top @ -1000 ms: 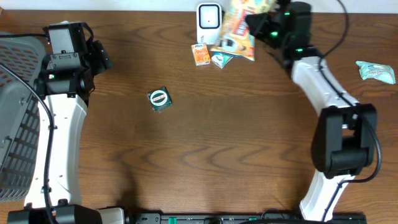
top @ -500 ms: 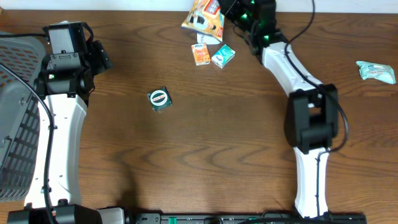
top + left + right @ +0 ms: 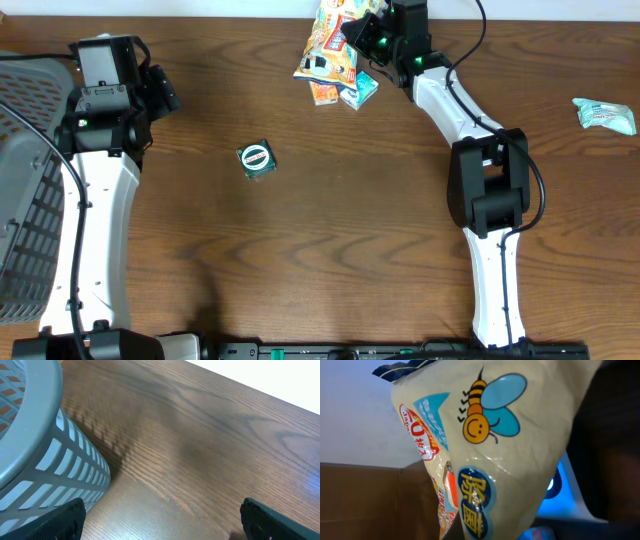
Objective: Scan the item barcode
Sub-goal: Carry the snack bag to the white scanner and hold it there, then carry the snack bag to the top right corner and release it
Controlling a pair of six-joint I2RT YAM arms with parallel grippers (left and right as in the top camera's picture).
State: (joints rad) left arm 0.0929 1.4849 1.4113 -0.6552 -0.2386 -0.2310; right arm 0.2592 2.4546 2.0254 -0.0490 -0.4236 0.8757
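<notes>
Right arm reaches to the far edge of the table (image 3: 360, 240); the right gripper (image 3: 364, 31) is clamped tight on the snack bag (image 3: 328, 48), pinching it by its right-hand edge, and the bag hangs out to the left of the jaws, tilted, at the top centre of the overhead view. In the right wrist view the snack bag (image 3: 485, 460) fills nearly everything: pale yellow film, a cartoon bee with a blue wing, a blue oval with white characters below it; a dark shape at the right edge covers part of the bag, and whether that is a finger I cannot tell; a blue glow shows past the bag's right edge, source unclear; no barcode shows on this face.

Just below the bag lie 2 small boxes, an orange box (image 3: 322, 92) and a teal box (image 3: 361, 90), side by side and close to touching; the bag overlaps their upper edges in the overhead view. A square dark green packet with a round white label (image 3: 257, 159) lies alone toward the left-centre; a pale teal pouch (image 3: 604, 115) lies well apart at the right edge.

Left side now: the left gripper (image 3: 167, 522) hovers high over bare wood with its jaws spread wide, nothing between them, 1 fingertip (image 3: 60, 520) in each bottom corner; the grey slatted basket (image 3: 45, 475) stands just beside it.
</notes>
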